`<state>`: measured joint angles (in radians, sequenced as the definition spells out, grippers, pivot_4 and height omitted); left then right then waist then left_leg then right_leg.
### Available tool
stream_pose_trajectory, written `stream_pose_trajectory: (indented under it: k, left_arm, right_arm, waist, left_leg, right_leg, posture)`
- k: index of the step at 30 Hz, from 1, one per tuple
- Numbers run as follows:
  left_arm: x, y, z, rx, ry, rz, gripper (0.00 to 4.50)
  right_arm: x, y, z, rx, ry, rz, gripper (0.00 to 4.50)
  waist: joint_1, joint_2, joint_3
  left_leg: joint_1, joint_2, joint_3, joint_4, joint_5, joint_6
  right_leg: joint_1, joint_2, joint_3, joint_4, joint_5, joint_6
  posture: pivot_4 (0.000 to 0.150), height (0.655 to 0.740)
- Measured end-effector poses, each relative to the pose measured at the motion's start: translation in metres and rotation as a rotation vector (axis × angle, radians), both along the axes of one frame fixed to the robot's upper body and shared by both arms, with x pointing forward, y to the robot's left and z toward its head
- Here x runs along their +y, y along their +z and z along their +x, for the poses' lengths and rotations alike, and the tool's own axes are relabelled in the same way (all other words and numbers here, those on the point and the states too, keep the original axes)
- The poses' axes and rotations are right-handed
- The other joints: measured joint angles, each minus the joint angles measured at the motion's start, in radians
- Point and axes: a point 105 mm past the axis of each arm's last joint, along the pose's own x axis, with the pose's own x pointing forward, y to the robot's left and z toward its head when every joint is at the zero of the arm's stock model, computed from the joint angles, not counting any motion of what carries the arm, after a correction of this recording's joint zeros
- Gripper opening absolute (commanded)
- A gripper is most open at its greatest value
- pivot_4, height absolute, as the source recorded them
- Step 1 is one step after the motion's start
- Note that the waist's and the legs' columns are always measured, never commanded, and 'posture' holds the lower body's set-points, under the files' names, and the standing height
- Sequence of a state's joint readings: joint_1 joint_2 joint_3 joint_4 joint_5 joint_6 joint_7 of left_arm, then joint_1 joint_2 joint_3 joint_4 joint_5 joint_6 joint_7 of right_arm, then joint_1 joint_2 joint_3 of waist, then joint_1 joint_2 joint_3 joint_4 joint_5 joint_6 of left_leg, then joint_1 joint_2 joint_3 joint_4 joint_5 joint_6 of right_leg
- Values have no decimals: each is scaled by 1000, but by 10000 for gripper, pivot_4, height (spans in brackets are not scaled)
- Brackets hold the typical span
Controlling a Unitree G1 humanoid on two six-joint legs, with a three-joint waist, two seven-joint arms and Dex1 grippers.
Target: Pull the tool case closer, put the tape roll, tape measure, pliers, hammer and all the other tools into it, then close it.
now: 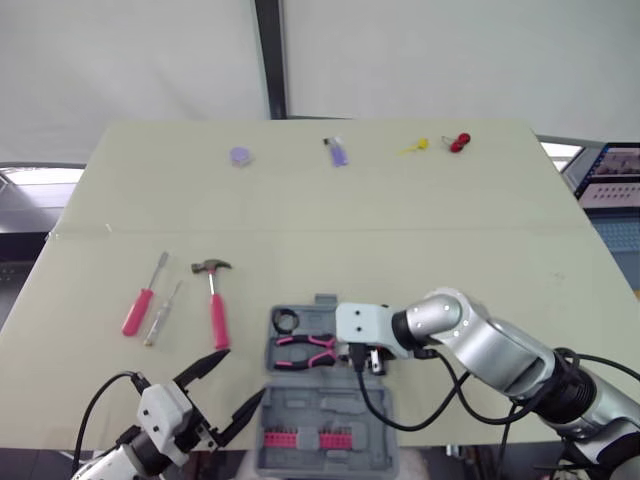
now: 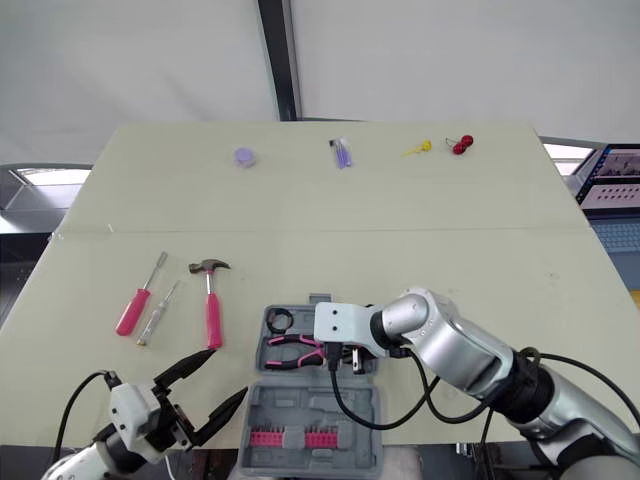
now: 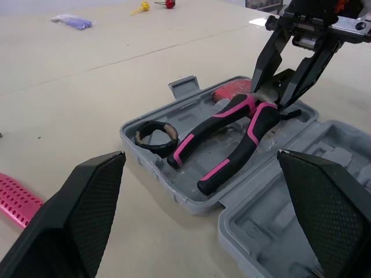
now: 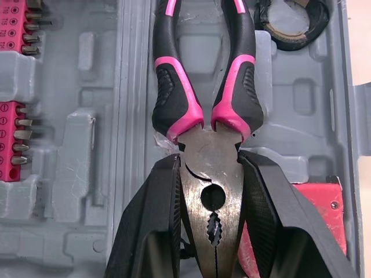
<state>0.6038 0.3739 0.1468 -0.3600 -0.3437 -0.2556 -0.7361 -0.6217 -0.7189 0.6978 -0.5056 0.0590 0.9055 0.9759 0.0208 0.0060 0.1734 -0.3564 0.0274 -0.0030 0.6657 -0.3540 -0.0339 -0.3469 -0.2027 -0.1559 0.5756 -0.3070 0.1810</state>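
Seating the pliers is, as I judge it, the step you are on. The table (image 1: 400, 220) takes up the middle of the left eye view. The tool case (image 1: 320, 410) lies open at the lower centre, its lid half toward the bottom edge with pink bit strips (image 1: 300, 438) in it.

Your right gripper (image 1: 366, 362) reaches in from the lower right and is clamped on the metal head of the pliers (image 4: 208, 145), one black finger on each side. The pink-and-black handles lie in the tray half and point toward the left of the frame. Your left gripper (image 1: 246, 373) hangs at the lower left, just beside the case's left edge, with its fingers spread wide and nothing between them.

Make sure both handles rest in the moulded recess before you let go. I cannot tell whether the head sits fully down. Lower it gently, open the fingers only a little, and lift straight up so the pads do not drag the tool back out.

Mind the red tape measure (image 4: 322, 208), which sits just beside the pliers head, and the tape roll (image 1: 286, 321) in the tray's upper left corner. Out on the table at the left, the hammer (image 1: 215, 300) and two screwdrivers (image 1: 140, 305) lie near the open claw, which looks best placed to fetch them.
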Motion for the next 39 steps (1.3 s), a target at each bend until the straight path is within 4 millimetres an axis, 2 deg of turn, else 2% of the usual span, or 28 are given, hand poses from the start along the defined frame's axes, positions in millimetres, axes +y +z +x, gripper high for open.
stream_pose_trajectory:
  k: [39]
  left_arm:
    - [4,-1,3,10,0,25,45000]
  right_arm:
    - [12,-8,-1,-13,15,2,9630]
  waist:
    - [0,0,0]
  left_leg:
    - [-3,2,7,0,0,-1]
  right_leg:
    - [-10,1,3,6,0,-2]
  posture:
    - [1500,7400]
